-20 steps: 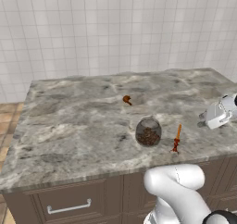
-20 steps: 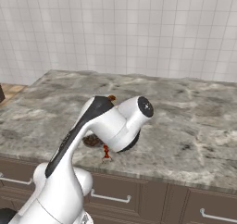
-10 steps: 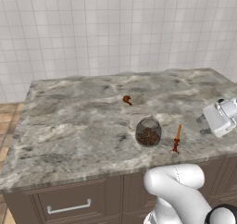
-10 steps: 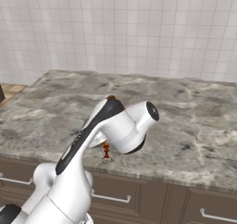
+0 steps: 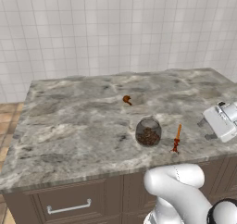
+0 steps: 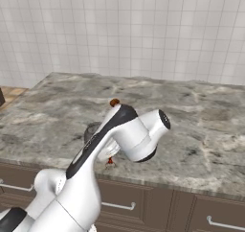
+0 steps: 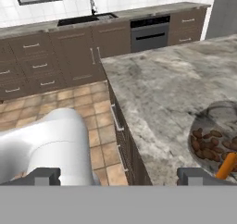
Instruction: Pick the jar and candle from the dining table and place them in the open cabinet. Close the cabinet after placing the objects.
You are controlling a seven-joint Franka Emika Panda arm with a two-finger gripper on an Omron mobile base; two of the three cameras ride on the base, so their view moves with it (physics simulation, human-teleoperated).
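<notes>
- Marble dining table carries the jar near its front edge, candle upright just beside it.
- Gripper has swung lower toward both since a second ago; jaws spread, holding nothing.
- Judgement: approach under way, nothing lifted yet.

jar on dining table — candle just right, lump behind

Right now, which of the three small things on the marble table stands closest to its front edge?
The candle, the thin orange stick on a dark red base. The jar sits slightly further back beside it, and the small orange-brown lump lies much deeper on the dining table.
</notes>
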